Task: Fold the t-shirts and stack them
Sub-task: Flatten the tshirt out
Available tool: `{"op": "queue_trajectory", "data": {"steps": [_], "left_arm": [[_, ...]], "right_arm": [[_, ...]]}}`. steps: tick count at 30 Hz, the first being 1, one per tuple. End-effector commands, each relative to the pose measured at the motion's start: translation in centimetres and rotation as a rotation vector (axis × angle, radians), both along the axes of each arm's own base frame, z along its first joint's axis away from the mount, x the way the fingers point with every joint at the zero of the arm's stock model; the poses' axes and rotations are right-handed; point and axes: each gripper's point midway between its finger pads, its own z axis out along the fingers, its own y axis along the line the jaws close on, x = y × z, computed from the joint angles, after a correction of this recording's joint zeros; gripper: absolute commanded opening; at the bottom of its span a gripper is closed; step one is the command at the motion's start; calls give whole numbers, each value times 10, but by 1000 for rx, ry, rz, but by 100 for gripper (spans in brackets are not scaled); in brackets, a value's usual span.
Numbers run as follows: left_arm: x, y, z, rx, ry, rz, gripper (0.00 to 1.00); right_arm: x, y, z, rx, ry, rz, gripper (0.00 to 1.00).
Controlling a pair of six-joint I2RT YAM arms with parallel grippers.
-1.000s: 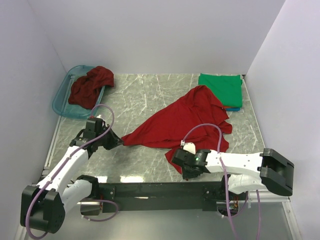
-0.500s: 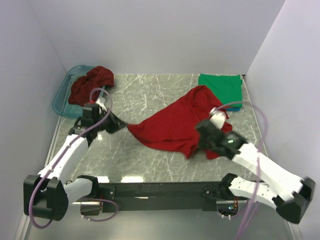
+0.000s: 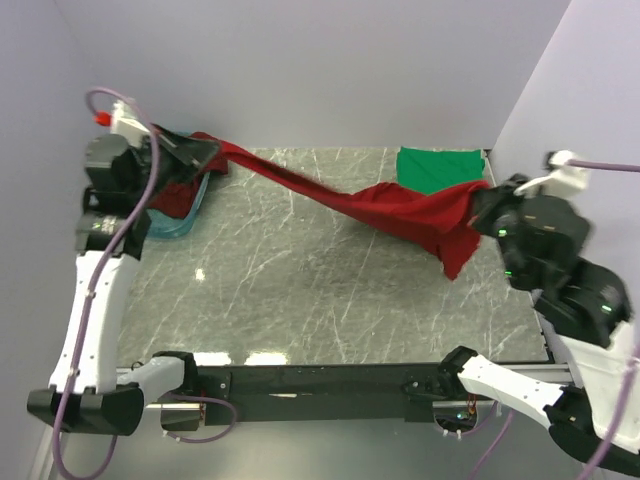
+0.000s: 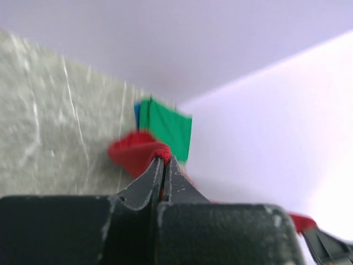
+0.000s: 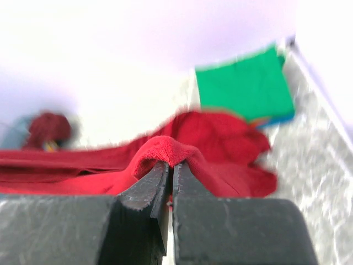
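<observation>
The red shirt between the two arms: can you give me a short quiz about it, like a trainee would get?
1. True or false: the red t-shirt is neatly folded.
2. What are the left gripper and the right gripper doing? A) both open; B) both shut on the red t-shirt; C) only the left one holds it.
3. What colour is the folded shirt in the far right corner?

Key:
1. False. It is stretched out between the two grippers.
2. B.
3. Green: the green t-shirt.
</observation>
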Motion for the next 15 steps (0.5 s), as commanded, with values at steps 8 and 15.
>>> {"op": "queue_trajectory", "data": {"steps": [8, 15], "left_arm": [[-78, 76, 121, 29, -231, 402, 0], [-140, 95, 186, 29, -387, 498, 0]], "right_arm": [[-59, -41, 135, -21, -336, 90, 0], [-109, -25, 198, -7, -573, 352, 0]]}}
